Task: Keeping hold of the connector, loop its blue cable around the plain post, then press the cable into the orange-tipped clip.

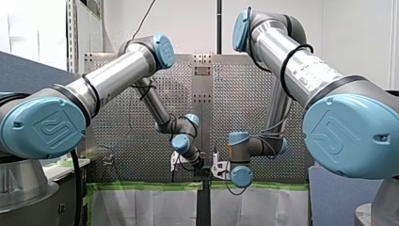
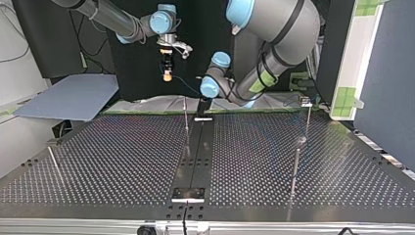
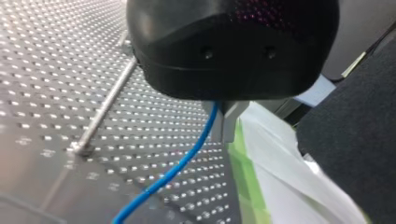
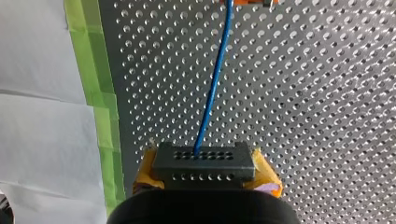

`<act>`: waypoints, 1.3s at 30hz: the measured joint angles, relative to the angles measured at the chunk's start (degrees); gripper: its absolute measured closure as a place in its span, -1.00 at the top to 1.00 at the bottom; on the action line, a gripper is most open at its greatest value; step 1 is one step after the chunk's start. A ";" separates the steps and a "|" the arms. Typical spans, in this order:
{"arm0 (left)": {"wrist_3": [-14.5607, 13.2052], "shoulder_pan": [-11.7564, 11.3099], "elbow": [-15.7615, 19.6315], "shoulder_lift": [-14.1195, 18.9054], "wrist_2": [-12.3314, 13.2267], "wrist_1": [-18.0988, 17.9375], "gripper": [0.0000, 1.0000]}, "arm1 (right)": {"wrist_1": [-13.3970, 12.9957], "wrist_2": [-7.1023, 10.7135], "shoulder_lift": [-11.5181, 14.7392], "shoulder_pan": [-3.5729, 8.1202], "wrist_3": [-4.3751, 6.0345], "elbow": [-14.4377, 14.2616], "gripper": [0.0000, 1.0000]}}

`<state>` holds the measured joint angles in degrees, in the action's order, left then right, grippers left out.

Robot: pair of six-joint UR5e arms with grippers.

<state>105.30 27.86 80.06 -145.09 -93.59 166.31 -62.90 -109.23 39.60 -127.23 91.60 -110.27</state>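
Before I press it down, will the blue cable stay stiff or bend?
It probably bends: the blue cable curves loosely in the left wrist view. It looks thin, so it is likely light. From the connector it runs straight, perhaps pulled taut.

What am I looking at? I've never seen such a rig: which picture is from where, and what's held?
Two robot arms work over a perforated table. The front view looks from behind them; the top view faces them across the table, so sides swap. The other two come from wrist cameras. Thin metal posts stand on the table. The right hand grips a black connector between yellow pads; its blue cable runs ahead over the holes. The left wrist view shows the cable beside the left hand; whether it is gripped there I cannot tell.
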 joint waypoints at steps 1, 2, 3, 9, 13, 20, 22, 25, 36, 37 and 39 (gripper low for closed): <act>-0.03 0.00 0.45 0.44 -0.13 -0.42 -1.00 | 0.01 -0.02 0.00 0.11 0.00 0.00 -1.00; -0.06 0.03 0.75 0.73 -0.21 -0.71 -1.00 | 0.02 -0.05 -0.01 0.23 0.00 0.00 -1.00; -0.19 0.17 1.39 1.30 -0.38 -1.34 -1.00 | 0.03 -0.07 -0.01 0.31 0.00 0.00 -1.00; -1.84 1.62 5.03 2.42 -1.99 -4.23 -1.00 | 0.04 -0.01 0.00 0.98 0.00 0.02 -1.00; -2.22 2.67 6.33 2.48 -3.25 -4.95 -1.00 | 0.07 0.13 0.00 1.51 0.00 0.19 -1.00; -2.23 3.76 6.72 2.50 -4.90 -6.43 -1.00 | 0.63 0.29 0.00 2.21 -0.23 0.85 -1.00; -2.18 3.84 6.71 2.51 -5.09 -7.04 -1.00 | 0.69 0.31 0.00 2.30 -0.32 0.94 -1.00; -2.26 3.91 6.69 2.51 -5.36 -7.91 -1.00 | 0.73 0.33 -0.02 2.35 -0.61 1.03 -1.00; -5.95 5.00 6.66 2.67 -10.28 -8.63 -1.00 | 0.82 0.39 -0.03 2.04 -2.26 1.21 -1.00; -6.09 5.15 6.67 2.79 -10.76 -8.79 -1.00 | 0.82 0.40 -0.03 2.01 -2.34 1.21 -1.00; -6.24 5.57 6.66 3.33 -11.95 -9.15 -1.00 | 0.79 0.41 -0.02 1.98 -2.46 1.22 -1.00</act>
<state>99.06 33.43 86.72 -141.76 -105.54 157.16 -62.10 -108.82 39.58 -125.25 89.14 -109.05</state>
